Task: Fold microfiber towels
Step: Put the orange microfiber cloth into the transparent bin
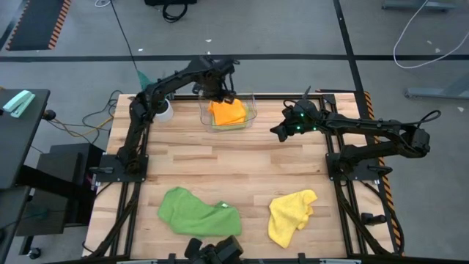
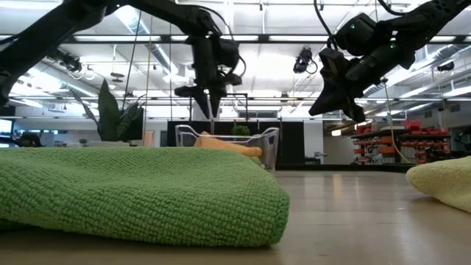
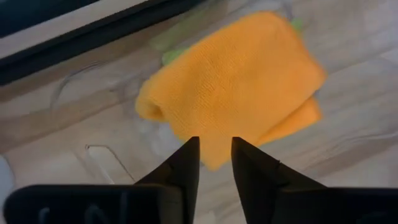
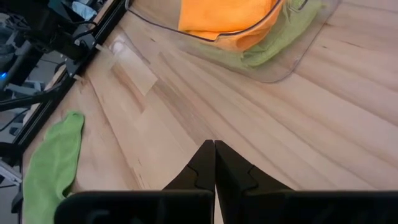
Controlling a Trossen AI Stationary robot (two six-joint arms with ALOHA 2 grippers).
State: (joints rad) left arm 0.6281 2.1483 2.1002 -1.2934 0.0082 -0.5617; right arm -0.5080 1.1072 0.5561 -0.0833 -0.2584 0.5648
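Left gripper (image 1: 218,94), jaws slightly apart and empty, hangs right over orange towel (image 1: 227,112) in bin (image 1: 253,117) at far edge; right gripper (image 1: 281,133) shut beside bin.

The table (image 1: 234,169) is pale butcher-block wood on a black frame, standing on a grey floor (image 1: 66,66) crossed by dark seams. A hazard-striped black mat (image 1: 37,22) lies at one far corner, and loose cables (image 1: 421,40) curl across the floor on the other side. A dark side stand (image 1: 22,139) sits beside the table. Overhead, long ceiling lights (image 2: 147,55) run between exposed beams. Far back, what may be red shelving (image 2: 383,143) stands against a wall.
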